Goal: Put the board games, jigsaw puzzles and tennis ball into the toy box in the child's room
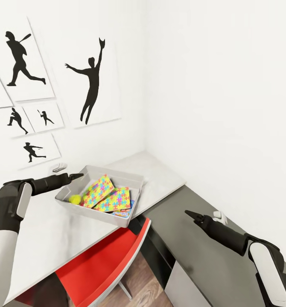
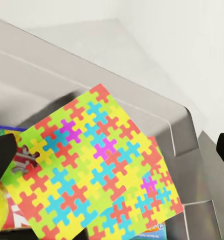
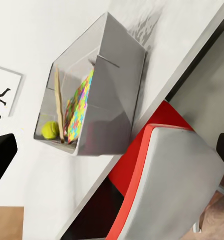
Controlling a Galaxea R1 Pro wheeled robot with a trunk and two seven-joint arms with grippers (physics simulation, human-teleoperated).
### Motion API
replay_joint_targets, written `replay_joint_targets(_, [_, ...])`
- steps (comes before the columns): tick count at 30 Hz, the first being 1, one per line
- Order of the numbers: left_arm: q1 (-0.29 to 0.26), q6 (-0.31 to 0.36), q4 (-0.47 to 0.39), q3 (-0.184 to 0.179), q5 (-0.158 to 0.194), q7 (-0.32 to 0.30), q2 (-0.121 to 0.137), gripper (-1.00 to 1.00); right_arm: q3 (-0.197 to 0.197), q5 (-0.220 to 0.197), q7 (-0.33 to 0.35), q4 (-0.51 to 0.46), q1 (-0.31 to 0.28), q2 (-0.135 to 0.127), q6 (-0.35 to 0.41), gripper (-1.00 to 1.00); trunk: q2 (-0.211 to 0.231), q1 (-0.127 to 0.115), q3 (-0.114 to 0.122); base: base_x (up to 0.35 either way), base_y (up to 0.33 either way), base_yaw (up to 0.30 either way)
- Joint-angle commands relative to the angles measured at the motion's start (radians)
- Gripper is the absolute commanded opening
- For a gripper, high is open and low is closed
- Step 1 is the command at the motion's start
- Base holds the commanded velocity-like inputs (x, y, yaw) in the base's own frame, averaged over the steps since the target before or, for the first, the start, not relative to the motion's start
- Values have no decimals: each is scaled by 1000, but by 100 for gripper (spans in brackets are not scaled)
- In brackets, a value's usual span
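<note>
White walls with black sports-silhouette pictures enclose the corner where the L-shaped tabletop stands, light grey wing meeting dark grey wing. A red chair is tucked under the light wing.

Inventory of the toy box, which sits on the light wing near the corner:
- Two jigsaw puzzles are inside: one leans tilted toward the box's left part, the other lies flatter beside it.
- The tennis ball rests in the box's near-left corner, just beside the tilted puzzle.
- Under the puzzles a blue cover edge shows, and the left wrist view catches a red-printed cover at the same level. I judge these to be board games, but how many lie there I cannot tell.

My left gripper hovers at the box's left rim, fingers spread wide, gripping nothing. My right gripper hangs over the dark wing, well apart from the box, fingers likewise spread and empty.

Judgement: puzzles and ball are accounted for. The task is near its end or complete, pending a count of the three board games.
</note>
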Motion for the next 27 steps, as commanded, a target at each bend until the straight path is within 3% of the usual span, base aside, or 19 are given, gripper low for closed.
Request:
replay_joint_targets(1, [-1,5,-2,2,2,-3,0,100,-2,9,10,0,-1,0,5,100,-2,1,-2,0,0,0])
replay_joint_targets(10, [-1,12,-8,11,7,-27,7,100,-2,9,10,0,-1,0,5,100,-2,1,-2,0,0,0])
replay_joint_targets(14, [0,16,-8,31,7,-149,29,100,-2,9,10,0,-1,-1,5,100,-2,1,-2,0,0,0])
replay_joint_targets(20, [8,21,-2,73,5,-428,109,100,-7,9,13,0,-1,-1,5,100,-2,1,0,-118,31,-40])
replay_joint_targets(24, [20,17,3,133,3,-516,130,100,-9,9,15,0,-1,-1,5,100,-2,1,5,-220,52,-126])
replay_joint_targets(27, [61,13,13,184,0,-569,139,100,-9,9,16,0,-1,-1,5,100,-2,1,10,-81,14,-140])
